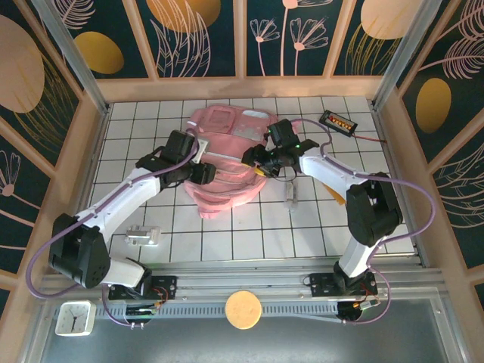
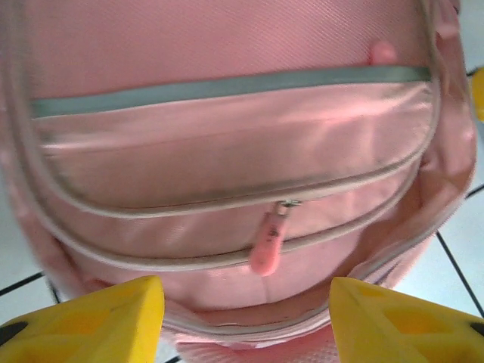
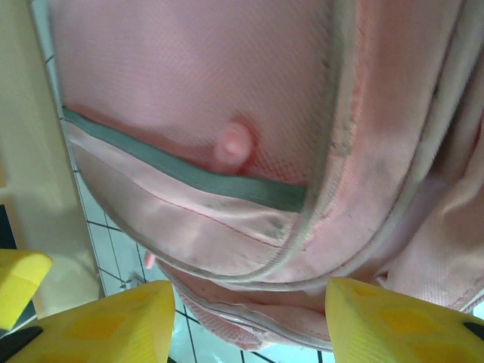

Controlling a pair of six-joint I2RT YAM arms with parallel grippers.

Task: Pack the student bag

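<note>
Pink student bag [image 1: 227,198] lies between the left pincer [image 1: 205,173] and right pincer [image 1: 254,160], both parted wide, gripping nothing.

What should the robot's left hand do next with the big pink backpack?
Probably ease the left gripper down and close it on the small pink zipper pull. Its yellow fingers stand open, holding nothing. The pull hangs almost centred between them. The zip on the large soft pink fabric backpack looks shut there, so nothing could go in yet.
</note>
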